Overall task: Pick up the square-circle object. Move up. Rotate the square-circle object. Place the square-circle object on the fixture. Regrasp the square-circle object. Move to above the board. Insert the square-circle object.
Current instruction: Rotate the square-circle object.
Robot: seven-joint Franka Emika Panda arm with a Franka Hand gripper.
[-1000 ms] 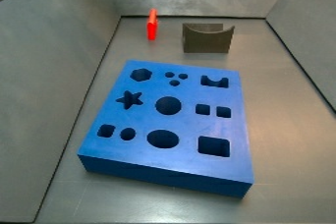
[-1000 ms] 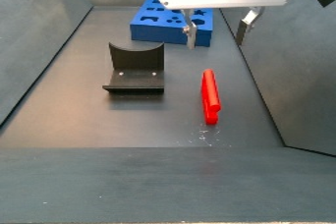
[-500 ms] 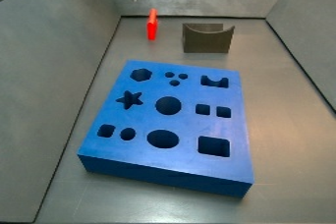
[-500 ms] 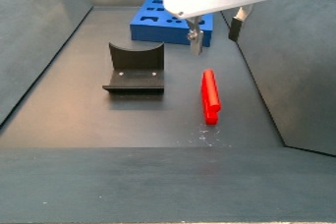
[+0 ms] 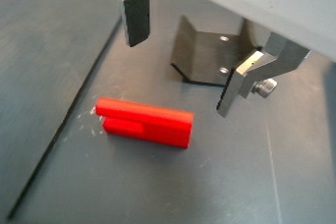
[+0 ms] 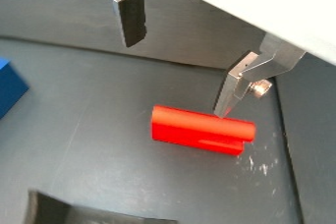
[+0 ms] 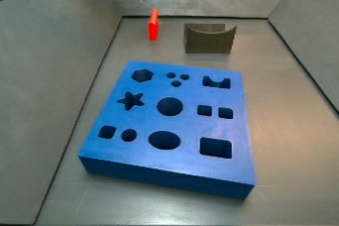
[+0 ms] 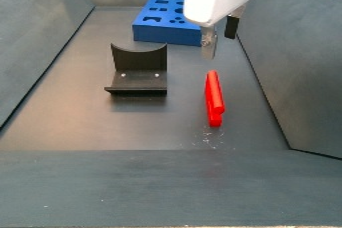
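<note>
Gripper [image 5: 184,61] wide apart above red square-circle object [image 5: 145,123], fixture [image 5: 210,53] partly hidden

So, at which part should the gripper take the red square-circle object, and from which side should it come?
Probably from above, at the middle of the square-circle object. It stands on its long narrow edge on the floor, away from the fixture, so its two long sides are free for the fingers. The open gripper hangs above it, holding nothing.
</note>
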